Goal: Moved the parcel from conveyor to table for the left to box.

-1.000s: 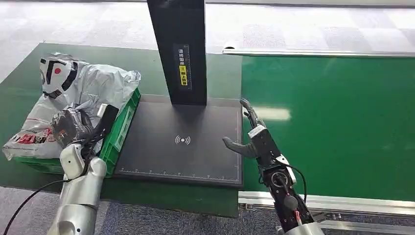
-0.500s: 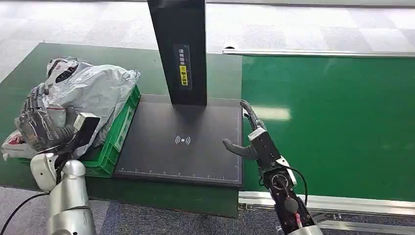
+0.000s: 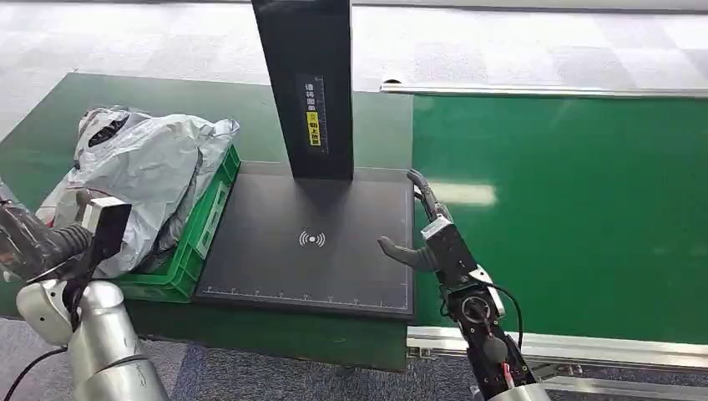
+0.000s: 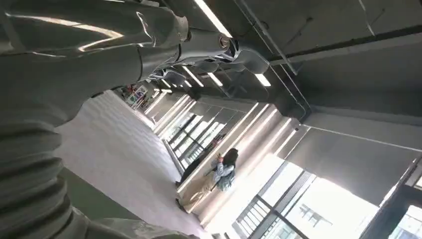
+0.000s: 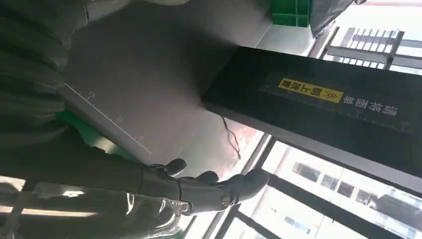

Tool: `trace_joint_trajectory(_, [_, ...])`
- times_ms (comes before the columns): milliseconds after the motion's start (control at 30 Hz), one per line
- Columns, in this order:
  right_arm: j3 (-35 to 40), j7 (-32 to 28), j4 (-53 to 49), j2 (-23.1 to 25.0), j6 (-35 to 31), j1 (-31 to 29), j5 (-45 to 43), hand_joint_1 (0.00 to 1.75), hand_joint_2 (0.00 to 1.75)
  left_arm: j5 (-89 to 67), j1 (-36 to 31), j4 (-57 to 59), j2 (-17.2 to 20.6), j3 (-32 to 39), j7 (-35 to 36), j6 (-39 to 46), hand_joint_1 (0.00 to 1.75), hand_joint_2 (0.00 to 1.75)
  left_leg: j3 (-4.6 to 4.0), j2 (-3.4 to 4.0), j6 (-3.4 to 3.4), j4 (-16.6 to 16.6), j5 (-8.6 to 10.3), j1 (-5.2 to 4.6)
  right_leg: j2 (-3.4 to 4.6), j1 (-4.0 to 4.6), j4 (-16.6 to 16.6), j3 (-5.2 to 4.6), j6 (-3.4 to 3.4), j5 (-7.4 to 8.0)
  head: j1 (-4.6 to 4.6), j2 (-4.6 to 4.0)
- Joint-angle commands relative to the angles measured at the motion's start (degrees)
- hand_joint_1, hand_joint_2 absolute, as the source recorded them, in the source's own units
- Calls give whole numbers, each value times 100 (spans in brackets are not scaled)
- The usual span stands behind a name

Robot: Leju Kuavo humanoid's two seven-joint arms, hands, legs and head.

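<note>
Looking down from the head view, a dark scanning mat (image 3: 309,242) lies on a green table (image 3: 275,109), with a black post (image 3: 305,83) rising from its far edge. A green crate (image 3: 196,242) sits just left of the mat, touching its edge. The parcel (image 3: 146,171), a crumpled grey plastic mailer, lies heaped in the crate and spills over its left side. The green conveyor (image 3: 568,209) runs along the right. The right hand (image 3: 422,230) hovers at the mat's right edge, fingers spread and holding nothing. The left hand (image 3: 21,242) is at the frame's left edge, beside the crate; whether its fingers are closed cannot be told.

From the left wrist view, the ribbed grey cover of the left hand fills the near side. Beyond it are ceiling lights, windows and a distant person (image 4: 224,172).

From the right wrist view, the right hand's dark fingers (image 5: 219,186) extend straight and apart, empty, near the mat, the post and a corner of the crate.
</note>
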Motion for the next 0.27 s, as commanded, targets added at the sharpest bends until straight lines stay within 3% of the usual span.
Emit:
trace_joint_trajectory(33, [109, 16, 281, -34, 31, -235, -15, 0, 175, 2, -165, 25, -88, 328, -2, -4, 0, 175, 13, 3, 4, -3, -4, -2, 4, -1, -3, 11, 0, -3, 0, 0])
trace_joint_trajectory(267, [132, -7, 321, -14, 41, -258, -6, 0, 175, -368, -209, -47, -88, 576, -2, -4, 0, 175, 8, 7, 3, -2, -2, 0, 7, 0, -3, 5, 0, 1, 2, 0])
